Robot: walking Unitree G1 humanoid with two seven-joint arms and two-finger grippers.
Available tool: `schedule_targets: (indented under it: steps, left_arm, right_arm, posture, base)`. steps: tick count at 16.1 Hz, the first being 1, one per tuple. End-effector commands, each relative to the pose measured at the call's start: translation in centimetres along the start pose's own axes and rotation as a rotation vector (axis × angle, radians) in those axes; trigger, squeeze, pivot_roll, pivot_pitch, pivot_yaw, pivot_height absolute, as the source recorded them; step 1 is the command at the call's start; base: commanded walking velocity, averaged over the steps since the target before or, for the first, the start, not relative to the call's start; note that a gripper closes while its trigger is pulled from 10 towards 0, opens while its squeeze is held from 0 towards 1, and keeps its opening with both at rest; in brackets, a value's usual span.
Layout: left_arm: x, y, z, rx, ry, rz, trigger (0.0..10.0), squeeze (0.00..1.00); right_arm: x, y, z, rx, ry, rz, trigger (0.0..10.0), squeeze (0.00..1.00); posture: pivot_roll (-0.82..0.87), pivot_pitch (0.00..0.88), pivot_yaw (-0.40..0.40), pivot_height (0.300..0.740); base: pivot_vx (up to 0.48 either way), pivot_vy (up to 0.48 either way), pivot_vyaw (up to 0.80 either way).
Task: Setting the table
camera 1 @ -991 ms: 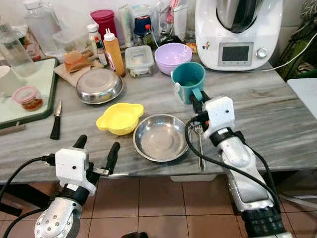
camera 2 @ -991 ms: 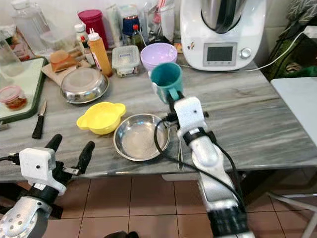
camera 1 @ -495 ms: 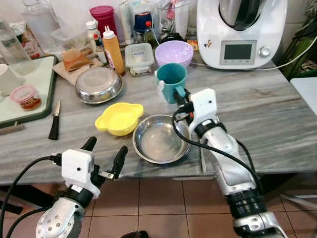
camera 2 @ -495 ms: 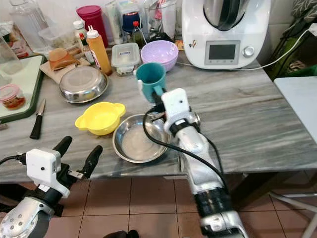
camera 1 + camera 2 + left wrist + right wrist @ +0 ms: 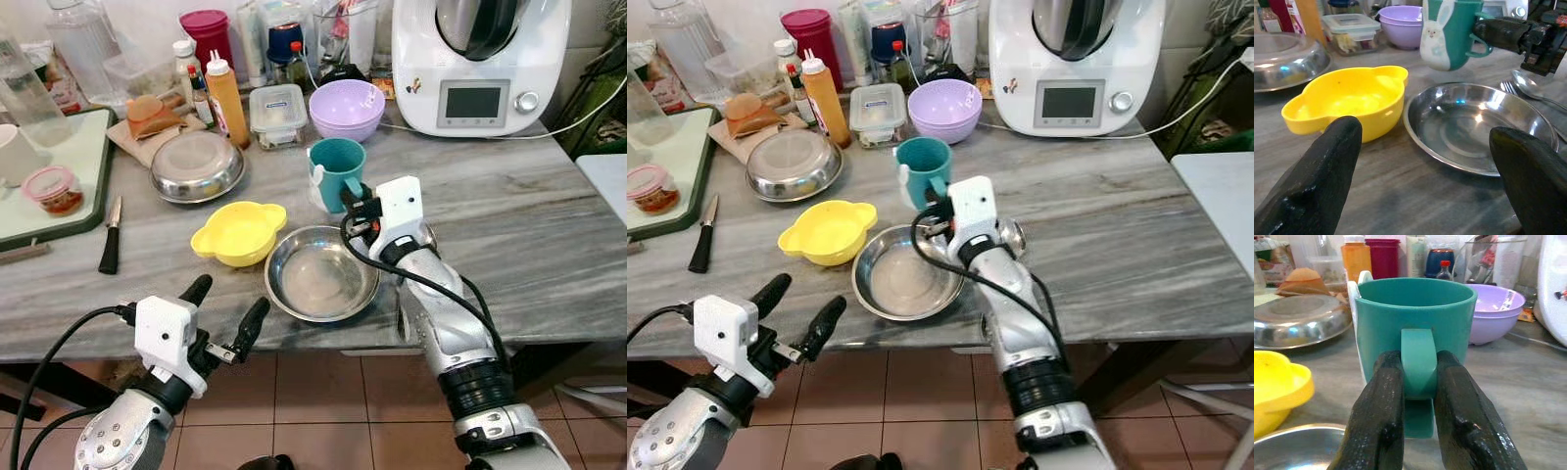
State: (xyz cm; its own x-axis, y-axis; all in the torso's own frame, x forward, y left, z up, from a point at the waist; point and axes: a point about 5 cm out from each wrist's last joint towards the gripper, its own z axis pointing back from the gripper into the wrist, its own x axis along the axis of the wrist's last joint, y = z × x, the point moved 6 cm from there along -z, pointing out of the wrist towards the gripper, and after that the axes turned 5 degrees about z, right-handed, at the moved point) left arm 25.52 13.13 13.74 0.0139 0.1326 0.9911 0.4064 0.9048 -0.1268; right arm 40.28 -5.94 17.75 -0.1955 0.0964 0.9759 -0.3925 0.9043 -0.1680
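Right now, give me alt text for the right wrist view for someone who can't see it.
The right end effector grips the handle of a teal mug between two black fingers. A yellow bowl and a steel plate sit nearby, with a purple bowl and an upturned steel bowl farther back.

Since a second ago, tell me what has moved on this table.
The right gripper, clamped on the handle of the teal mug, carried it toward the robot's left, from beside the fork to just behind the steel plate. The left gripper drifted slightly and stayed open. The yellow bowl, purple bowl and knife kept their places.
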Motion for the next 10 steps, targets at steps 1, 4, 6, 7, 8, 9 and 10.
schedule_targets:
  steps: [1,4,6,7,8,9,10]
  left_arm:
    - [-0.4,0.0,0.1,-0.01,0.022,0.0,10.0,0.0]
    - [-0.4,-0.1,0.2,-0.021,0.029,0.005,10.0,0.0]
    - [-0.1,-0.3,0.1,-0.023,0.024,0.005,10.0,0.0]
    - [0.0,-0.4,0.1,-0.023,0.023,0.006,10.0,0.0]
    - [0.1,-0.5,0.2,-0.024,0.025,0.008,10.0,0.0]
    - [0.1,-0.6,0.2,-0.025,0.026,0.008,10.0,0.0]
    - [0.1,-0.6,0.2,-0.026,0.027,0.01,10.0,0.0]
  right_arm:
    - [0.7,0.1,-0.5,0.01,-0.025,0.007,10.0,0.0]
    - [0.1,0.3,-0.5,0.02,-0.011,-0.001,10.0,0.0]
    - [-0.5,0.7,-0.5,0.039,0.0,0.002,10.0,0.0]
    - [-0.8,0.8,-0.6,0.047,0.008,0.005,10.0,0.0]
    - [-1.1,0.9,-0.8,0.053,0.016,0.011,10.0,0.0]
    - [-1.2,0.9,-0.8,0.056,0.02,0.014,10.0,0.0]
    - [-1.2,1.0,-0.9,0.06,0.023,0.019,10.0,0.0]
  posture:
    - [0.0,0.124,0.07,0.74]
    - [0.0,0.122,0.073,0.74]
    - [0.01,0.123,0.075,0.74]
    - [0.01,0.124,0.075,0.74]
    - [0.01,0.127,0.076,0.74]
    - [0.01,0.128,0.075,0.74]
    - [0.02,0.131,0.074,0.74]
  base:
    - [0.0,0.0,0.0]
    - [0.0,0.0,0.0]
    - [0.0,0.0,0.0]
    - [0.0,0.0,0.0]
    - [0.0,0.0,0.0]
    - [0.0,0.0,0.0]
    - [0.0,0.0,0.0]
